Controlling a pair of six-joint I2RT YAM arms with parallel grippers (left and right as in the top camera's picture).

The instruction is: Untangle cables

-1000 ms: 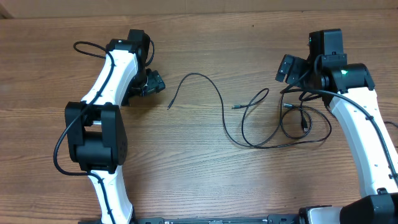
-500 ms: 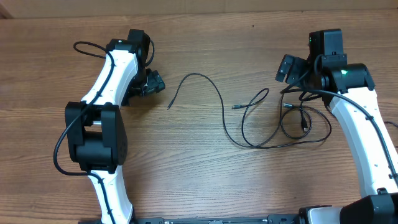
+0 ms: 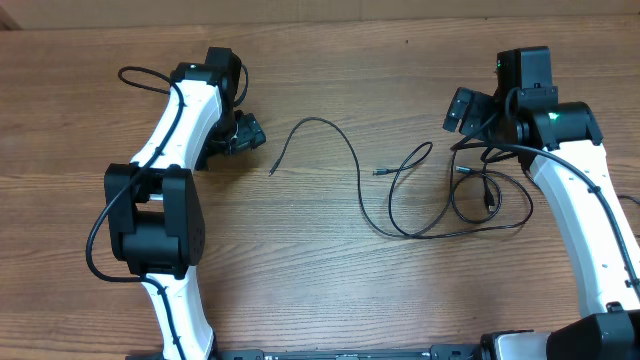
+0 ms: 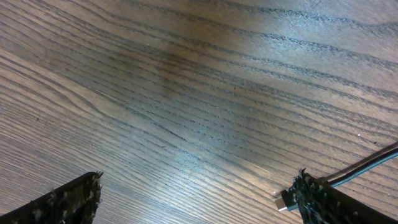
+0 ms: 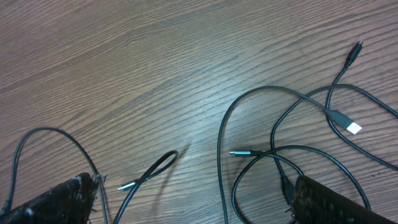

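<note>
Several thin black cables lie loose on the wooden table. One long cable (image 3: 345, 145) curves from a plug end near my left gripper (image 3: 248, 133) toward the middle. It runs into overlapping loops (image 3: 490, 200) below my right gripper (image 3: 464, 111). Seen from the left wrist, the left gripper (image 4: 199, 205) is open over bare wood, with a plug end (image 4: 283, 200) beside its right finger (image 4: 329, 202). From the right wrist, the right gripper (image 5: 196, 199) is open above crossing cables (image 5: 273, 99), with plug ends (image 5: 239, 152) between its fingers and nothing held.
Both white arms reach in from the table's front edge, the left arm (image 3: 165, 180) and the right arm (image 3: 590, 230). Thicker black arm wires (image 3: 135, 75) loop off the left arm. A pale strip (image 3: 320, 10) runs along the far table edge.
</note>
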